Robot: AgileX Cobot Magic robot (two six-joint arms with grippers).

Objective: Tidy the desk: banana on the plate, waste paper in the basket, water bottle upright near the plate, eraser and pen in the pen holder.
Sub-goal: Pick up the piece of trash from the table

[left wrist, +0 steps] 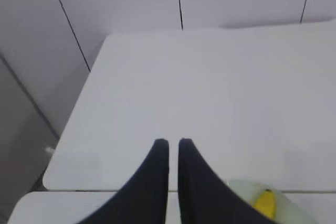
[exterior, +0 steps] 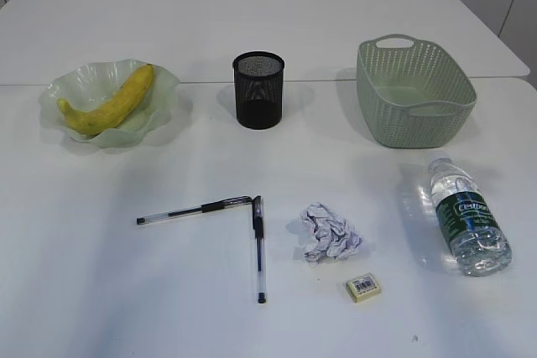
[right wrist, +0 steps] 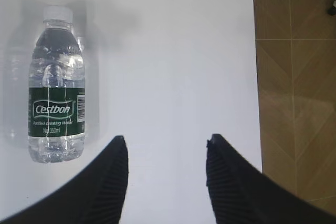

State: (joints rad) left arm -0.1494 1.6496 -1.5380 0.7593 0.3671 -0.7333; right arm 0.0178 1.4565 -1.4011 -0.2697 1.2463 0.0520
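The banana (exterior: 109, 102) lies in the pale green plate (exterior: 59, 90) at the back left of the desk (exterior: 126, 291). The black mesh pen holder (exterior: 258, 90) stands at the back middle and the sage basket (exterior: 403, 119) at the back right. Two pens (exterior: 195, 210) (exterior: 258, 249), the crumpled waste paper (exterior: 329, 234) and the eraser (exterior: 363, 287) lie in front. The water bottle (exterior: 468, 217) lies on its side at the right. No gripper shows in the exterior view. My left gripper (left wrist: 174, 141) is shut and empty, held high with the plate (left wrist: 239, 187) and banana (left wrist: 264, 203) ahead and to its right. My right gripper (right wrist: 166, 139) is open and empty, right of the bottle (right wrist: 56, 85).
In the right wrist view the desk's right edge runs close beside the right finger, with brown wooden floor (right wrist: 294, 103) beyond it. A seam crosses the desk behind the plate, pen holder and basket. White wall panels stand behind the far edge.
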